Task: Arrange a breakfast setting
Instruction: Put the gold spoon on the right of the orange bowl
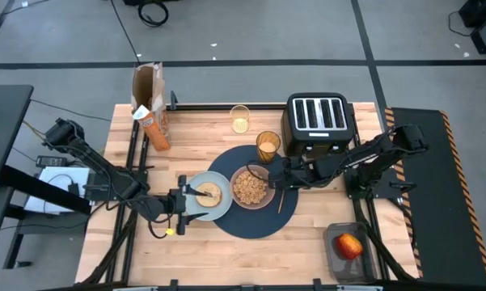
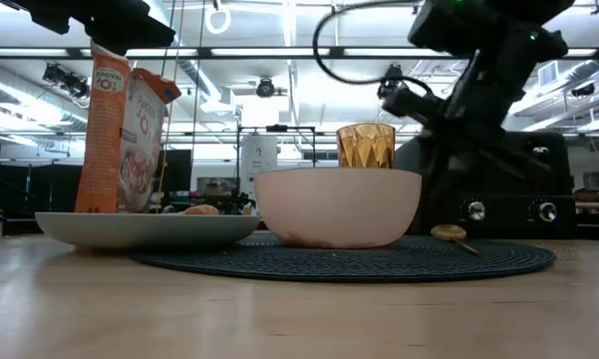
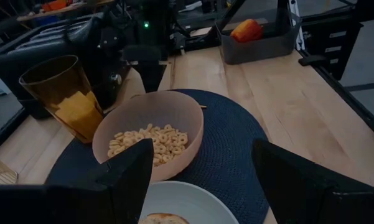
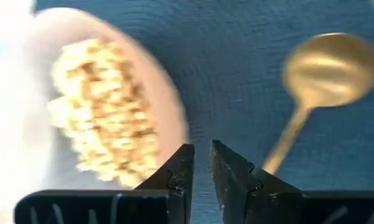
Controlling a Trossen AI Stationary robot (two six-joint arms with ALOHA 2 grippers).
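A navy placemat (image 1: 255, 220) lies mid-table. On it stand a pinkish bowl (image 1: 251, 187) of cereal (image 3: 150, 142) and an amber tumbler (image 1: 268, 146). A gold spoon (image 4: 328, 62) lies flat on the mat, right of the bowl. The pale plate (image 1: 196, 212) overlaps the mat's left edge and carries a bagel (image 1: 209, 193). The red apple (image 1: 348, 245) rests in a dark tray. My left gripper (image 1: 183, 202) is held part open and nearly level above the plate. My right gripper (image 4: 202, 149) hovers above the mat between bowl and spoon. Its fingers point down, a narrow gap apart, with nothing between them.
A black toaster (image 1: 318, 123) stands behind the mat at the right. An orange cereal box (image 1: 150, 113) stands at the far left, with a second glass (image 1: 240, 119) near the far edge. The apple's tray (image 1: 340, 260) sits at the near right corner. Bare wood shows along the near edge.
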